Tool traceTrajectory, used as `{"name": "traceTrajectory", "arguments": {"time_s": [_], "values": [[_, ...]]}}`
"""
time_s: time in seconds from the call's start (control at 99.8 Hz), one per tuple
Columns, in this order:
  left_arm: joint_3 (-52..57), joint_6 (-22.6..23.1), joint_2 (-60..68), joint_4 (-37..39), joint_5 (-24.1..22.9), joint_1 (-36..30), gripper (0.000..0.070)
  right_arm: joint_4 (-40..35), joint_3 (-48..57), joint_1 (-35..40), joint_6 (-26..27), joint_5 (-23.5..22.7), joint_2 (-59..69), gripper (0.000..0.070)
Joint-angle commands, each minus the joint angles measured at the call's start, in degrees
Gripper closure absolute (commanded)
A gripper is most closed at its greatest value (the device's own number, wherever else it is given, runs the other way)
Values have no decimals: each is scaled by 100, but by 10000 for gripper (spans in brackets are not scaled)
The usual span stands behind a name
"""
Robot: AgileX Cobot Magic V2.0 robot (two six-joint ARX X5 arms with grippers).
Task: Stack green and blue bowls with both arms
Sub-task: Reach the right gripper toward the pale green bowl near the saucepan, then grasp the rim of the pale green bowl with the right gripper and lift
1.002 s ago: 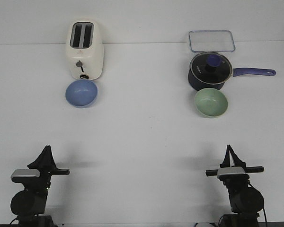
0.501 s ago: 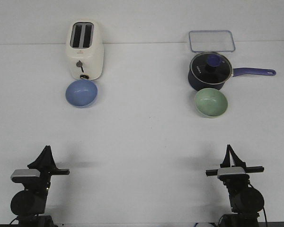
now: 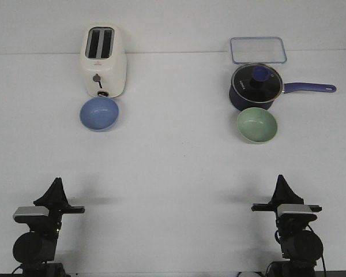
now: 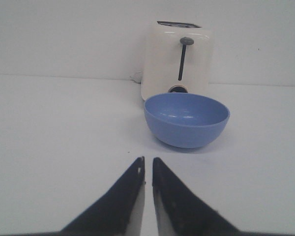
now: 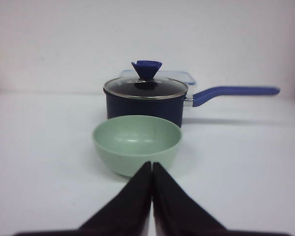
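Starting step, nothing grasped: left gripper (image 3: 56, 186) sits lower left of the front view, right gripper (image 3: 281, 183) lower right, both well apart from the bowls. Prongs nearly together on each, holding nothing. Blue bowl (image 3: 99, 113) is upper left, just in front of the toaster (image 3: 104, 60); green bowl (image 3: 256, 124) upper right, just in front of the saucepan (image 3: 257, 86). Next move as I judge it: spread prongs, reach forward, take a rim

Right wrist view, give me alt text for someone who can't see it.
A pale green bowl sits upright and empty on a white table, just past the closed black tips of the right gripper. Directly behind the bowl stands a dark navy saucepan with a glass lid, a blue knob and a blue handle.
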Motion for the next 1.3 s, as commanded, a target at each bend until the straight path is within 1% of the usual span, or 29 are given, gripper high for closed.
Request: {"name": "traceTrajectory", "arguments": {"time_s": [0.0,0.15,0.261,0.331,0.431,0.561,0.591,0.611,0.641,0.691,0.712,0.742,0.762,0.822,1.042,1.293], "values": [[-114,9,-9,70,7,7,685,74,22,4,739,26,2,700],[-114,7,-9,68,7,7,685,-343,363,4,1084,98,114,700],[-114,7,-9,70,7,7,685,-787,807,0,1335,162,544,700],[-114,7,-9,70,7,7,685,-942,1137,0,1486,164,1014,700],[-114,7,-9,68,7,7,685,-1095,1683,0,1484,101,1897,700],[-114,7,-9,70,7,7,685,-1650,2581,-13,1458,-168,3322,692],[-114,7,-9,70,7,7,685,-1764,2791,-26,1414,-271,3665,660],[-114,7,-9,70,7,7,685,-1829,2927,-39,1394,-343,3888,620],[-114,7,-9,68,7,7,685,-1899,3121,-61,1381,-431,4216,531],[-114,7,-9,70,7,7,685,-1967,3427,-105,1368,-551,4739,334],[-114,7,-9,70,7,7,685,-1976,3541,-120,1368,-595,4931,268],[-114,7,-9,70,7,7,685,-1976,3709,-146,1366,-643,5219,207],[-114,7,-9,68,7,7,685,-1976,3821,-160,1368,-669,5403,194],[-114,7,-9,70,7,7,685,-1971,4151,-214,1298,-734,5912,193],[-114,7,-9,70,9,7,685,-1991,5390,-518,1003,-732,7584,195],[-114,7,-9,70,7,7,685,-2409,6559,-824,787,-732,9119,200]]}}
